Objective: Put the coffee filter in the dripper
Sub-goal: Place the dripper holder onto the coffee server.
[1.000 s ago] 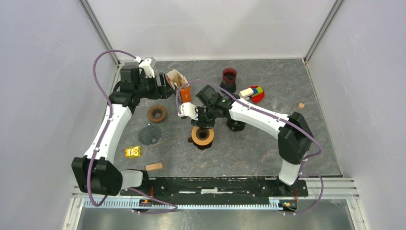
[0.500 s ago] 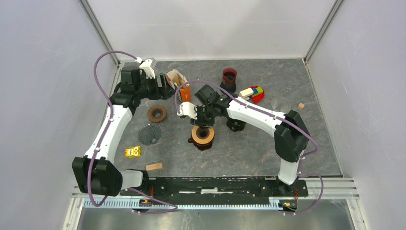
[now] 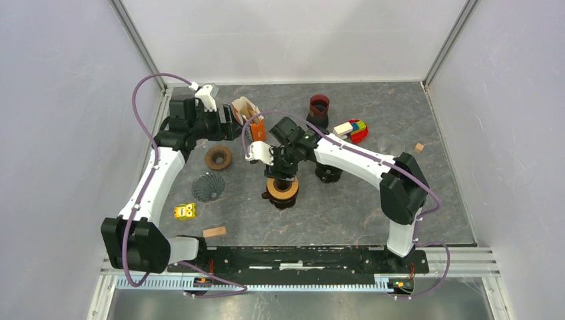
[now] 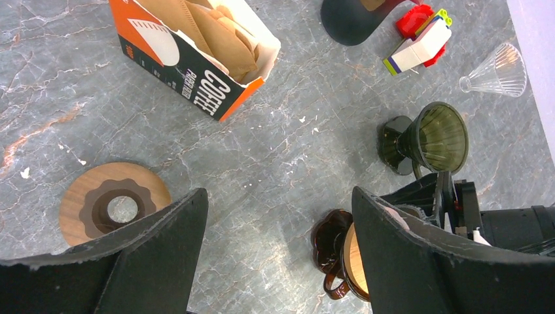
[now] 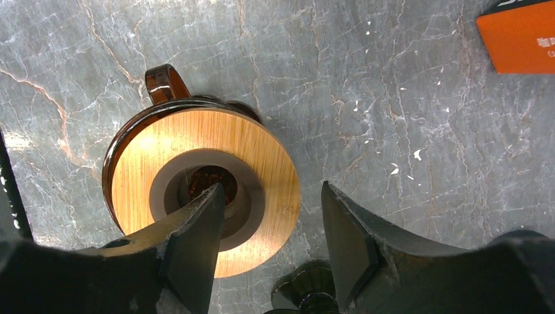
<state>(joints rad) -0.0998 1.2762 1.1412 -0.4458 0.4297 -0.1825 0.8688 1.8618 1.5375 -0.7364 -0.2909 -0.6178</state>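
The orange coffee filter box (image 3: pixel 248 115) lies open at the back left, brown paper filters (image 4: pixel 216 33) showing inside it. My left gripper (image 3: pixel 228 125) hovers open just left of the box, with nothing between its fingers (image 4: pixel 278 196). An amber glass dripper with a wooden collar (image 3: pixel 280 193) stands mid-table. My right gripper (image 3: pixel 284 170) hangs right above it, open and empty (image 5: pixel 271 190). One of its fingertips is over the collar's centre hole (image 5: pixel 209 180). No filter is in this dripper.
A loose wooden ring (image 3: pixel 218 157) lies left of centre. Other drippers: dark ribbed (image 3: pixel 208 187), smoky (image 3: pixel 328 175), clear glass (image 3: pixel 391 144). A dark red cup (image 3: pixel 319 107) and toy blocks (image 3: pixel 353 129) sit at the back; a yellow toy (image 3: pixel 185 211) and wood block (image 3: pixel 214 231) near left.
My right gripper's jaws have spread wider over the wood-collared dripper, and the arm has eased slightly back. The left arm has barely moved.
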